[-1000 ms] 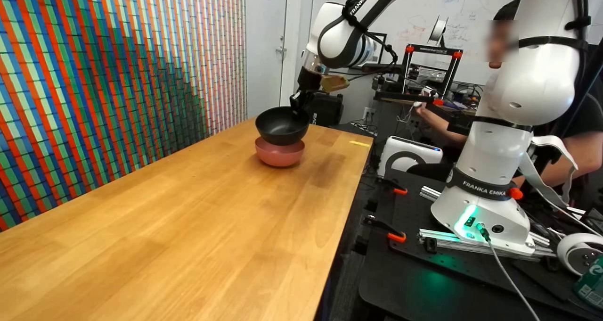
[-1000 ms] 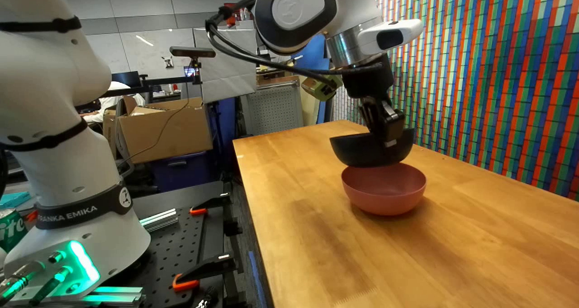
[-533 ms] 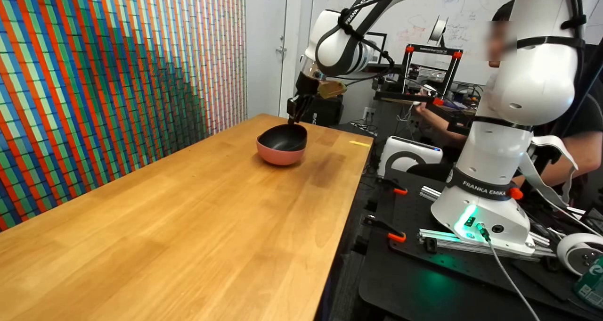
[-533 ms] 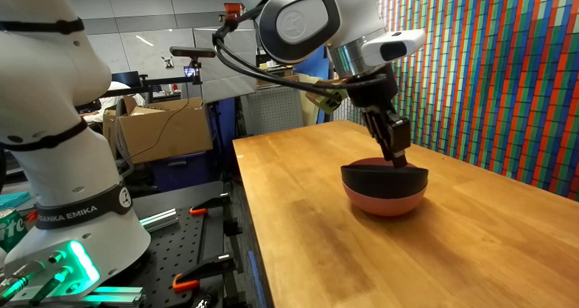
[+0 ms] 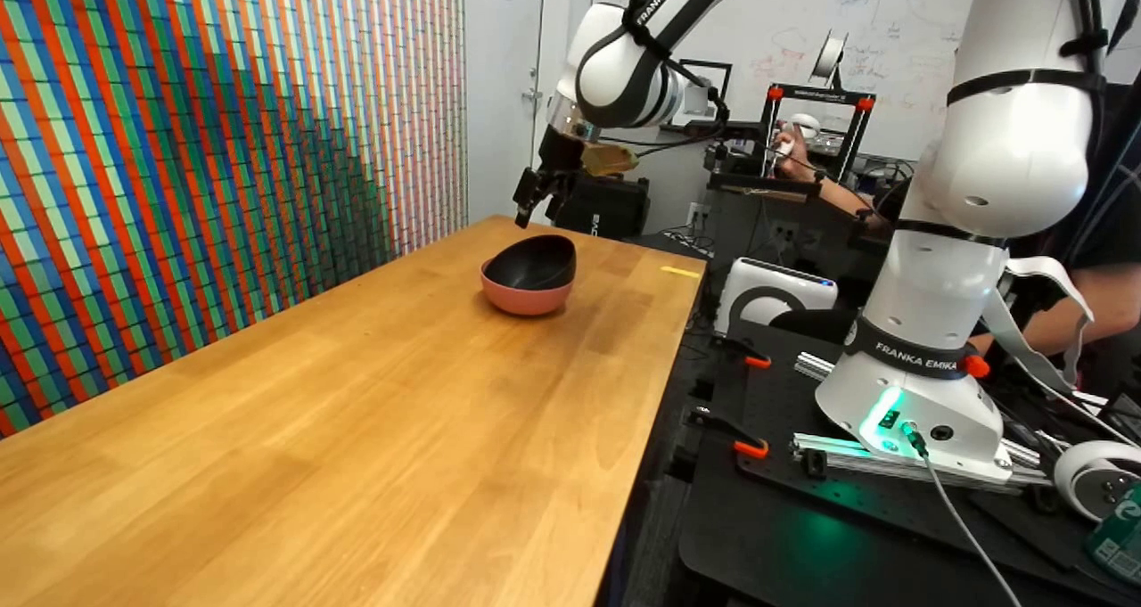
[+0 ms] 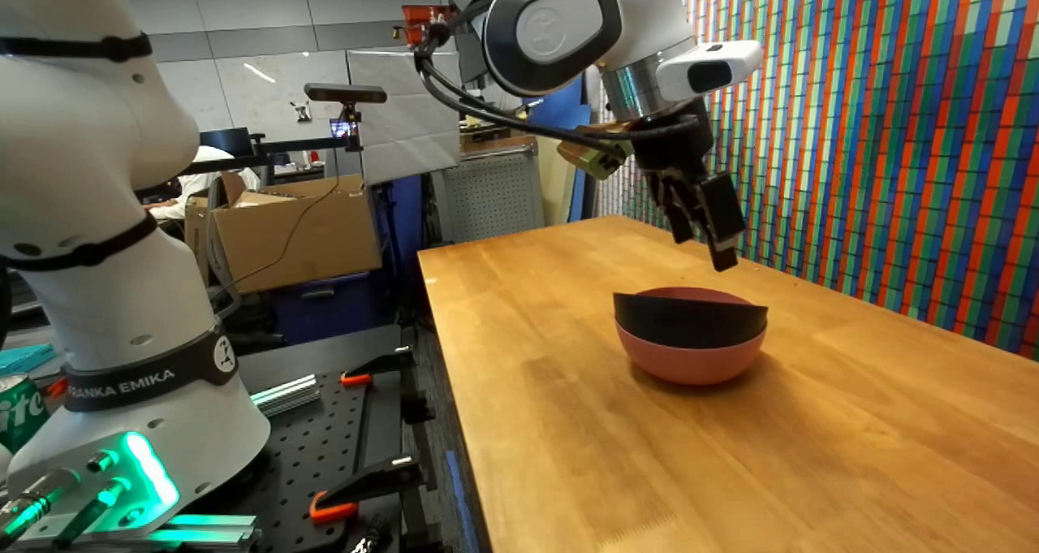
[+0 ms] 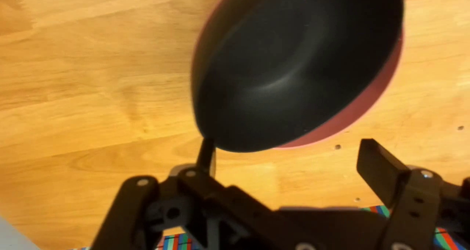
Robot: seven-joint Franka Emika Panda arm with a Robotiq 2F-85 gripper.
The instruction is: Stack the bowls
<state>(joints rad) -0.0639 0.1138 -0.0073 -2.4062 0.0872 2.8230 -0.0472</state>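
The black bowl (image 5: 537,265) sits tilted inside the pink bowl (image 5: 526,301), one side of its rim standing higher than the other. In both exterior views the pink bowl rests on the wooden table, and some of its inner wall shows behind the black bowl (image 6: 690,322). Just above and beyond the pair hangs my gripper (image 6: 703,250), clear of both bowls in the exterior views. The wrist view shows its fingers spread wide with nothing between them; the left fingertip (image 7: 208,147) overlaps the black rim in the picture. The underside of the black bowl is hidden.
The wooden table (image 5: 401,411) runs along a wall of coloured strips (image 6: 877,147). A yellow tape strip (image 5: 680,272) lies near the table's edge by the robot. Beside the table, clamps (image 6: 377,481) hold the robot's black mounting plate.
The black bowl has come down from above the pink bowl and now leans inside it. My gripper has let go, opened wide and moved away from the bowls.
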